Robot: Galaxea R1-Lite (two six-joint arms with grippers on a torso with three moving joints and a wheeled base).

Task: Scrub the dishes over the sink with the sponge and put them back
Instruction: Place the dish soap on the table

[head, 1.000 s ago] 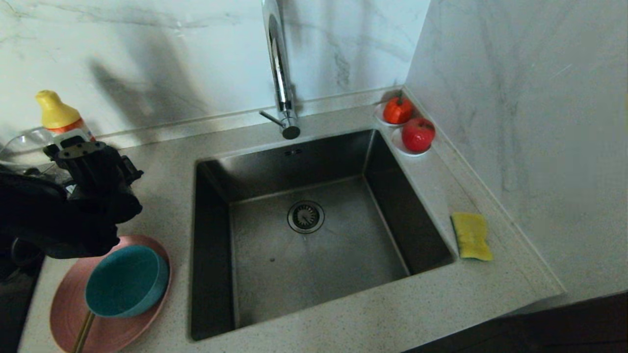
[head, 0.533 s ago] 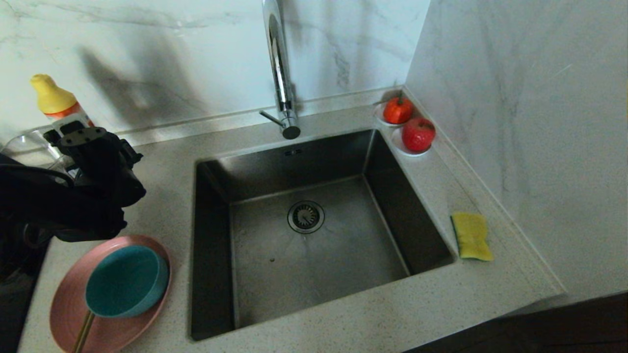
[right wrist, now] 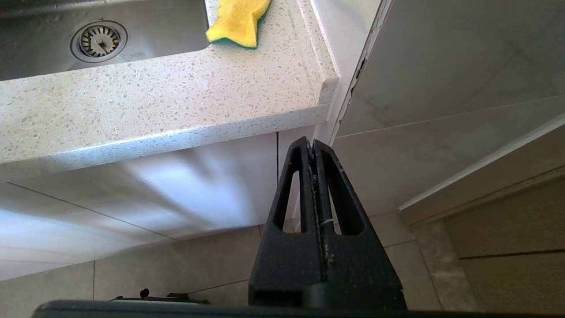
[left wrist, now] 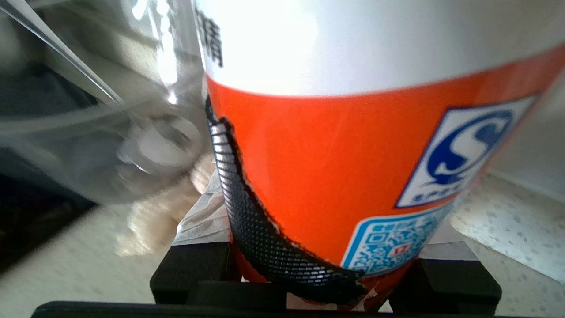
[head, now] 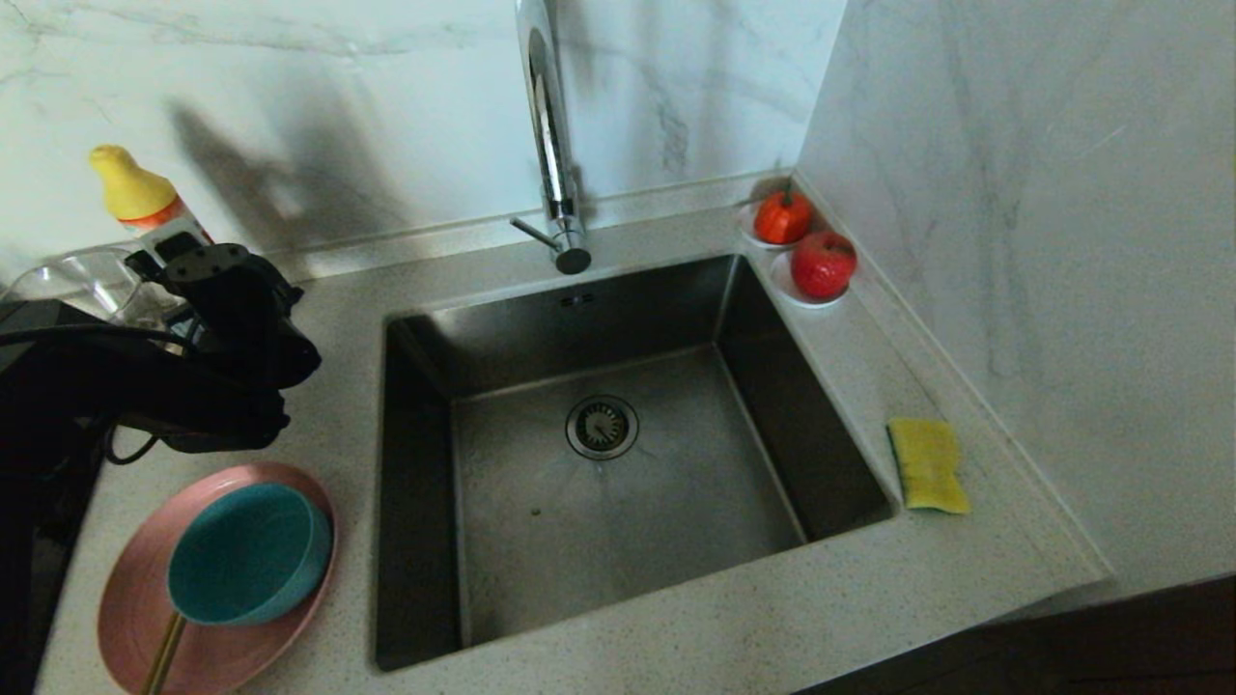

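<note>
Left gripper (head: 183, 265) well apart from sponge (head: 927, 463)

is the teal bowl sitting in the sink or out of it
Out. The teal bowl rests upright on the pink plate on the counter left of the sink, whose basin holds only its drain.

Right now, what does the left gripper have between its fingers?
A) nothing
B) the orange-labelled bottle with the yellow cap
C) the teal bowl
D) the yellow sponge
B: the left wrist view shows the left gripper with its fingers on either side of the base of the bottle, while the sponge lies on the counter to the right of the sink and the teal bowl sits on the pink plate.
</note>
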